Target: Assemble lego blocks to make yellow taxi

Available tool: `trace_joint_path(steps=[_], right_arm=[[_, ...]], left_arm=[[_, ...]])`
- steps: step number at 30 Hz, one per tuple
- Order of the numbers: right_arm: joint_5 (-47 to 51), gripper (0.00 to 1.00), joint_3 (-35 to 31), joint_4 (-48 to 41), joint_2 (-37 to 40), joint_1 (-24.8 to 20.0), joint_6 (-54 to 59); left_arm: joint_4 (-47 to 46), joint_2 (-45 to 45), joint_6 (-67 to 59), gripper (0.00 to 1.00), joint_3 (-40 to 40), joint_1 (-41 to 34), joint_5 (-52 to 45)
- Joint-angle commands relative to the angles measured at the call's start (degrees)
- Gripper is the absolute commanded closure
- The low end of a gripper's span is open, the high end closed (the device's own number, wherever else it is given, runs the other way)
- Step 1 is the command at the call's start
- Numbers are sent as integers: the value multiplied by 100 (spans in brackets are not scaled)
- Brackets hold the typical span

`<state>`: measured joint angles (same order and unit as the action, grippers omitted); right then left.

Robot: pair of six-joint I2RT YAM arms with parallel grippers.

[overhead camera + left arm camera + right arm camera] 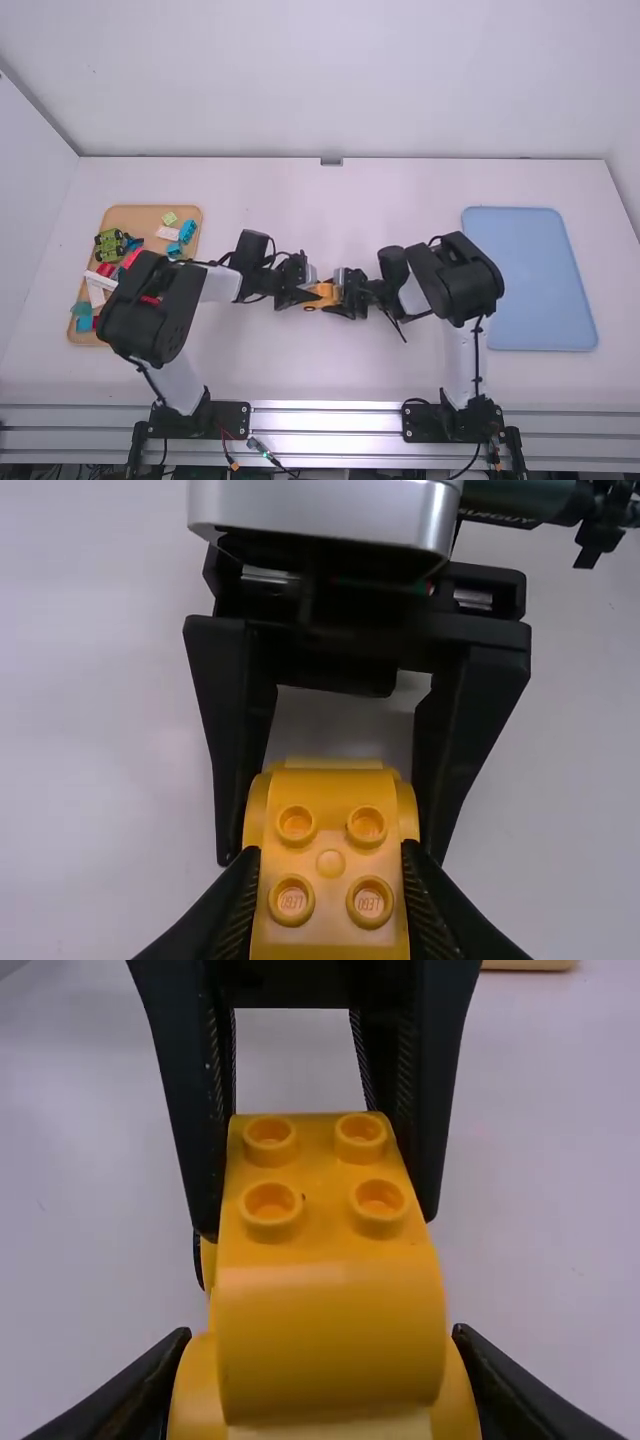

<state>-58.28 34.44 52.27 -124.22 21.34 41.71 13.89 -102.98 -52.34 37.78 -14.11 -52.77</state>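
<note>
Left pincer (330, 862): closed on the studded end of the yellow car body (330, 925), fingers at its flanks, studs uncovered, presumably for steadiness. Right pincer (320, 1332): gripping the opposite, rounded end, likely a counterhold for fitting or squaring parts. Whether every joint was seated, I could not tell. Car body: one, between the facing pincers, near the middle of the table (380, 375), within reach of both arms. Wooden tray (155, 209): one, at the left, apparently the parts store, with assorted blocks (187, 232). Blue mat (530, 280): one, at the right, purpose uncertain.
</note>
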Motion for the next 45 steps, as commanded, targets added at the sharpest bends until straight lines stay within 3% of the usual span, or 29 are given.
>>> trace_joint_path(steps=[1,9,17,27,45], right_arm=[[114,47,37,-15,-66,-74,-98],[111,47,35,-20,-66,-72,-101],[111,47,46,-15,-66,-74,-144],[111,47,46,-17,-66,-74,-142],[109,47,0,2,-66,-74,-140]], left_arm=[[-140,-4,-63,98,-212,59,883],[136,-31,-90,98,-319,59,385],[1163,-20,645,98,-568,68,216],[485,-22,280,98,-560,61,529],[850,-424,35,98,-444,68,273]])
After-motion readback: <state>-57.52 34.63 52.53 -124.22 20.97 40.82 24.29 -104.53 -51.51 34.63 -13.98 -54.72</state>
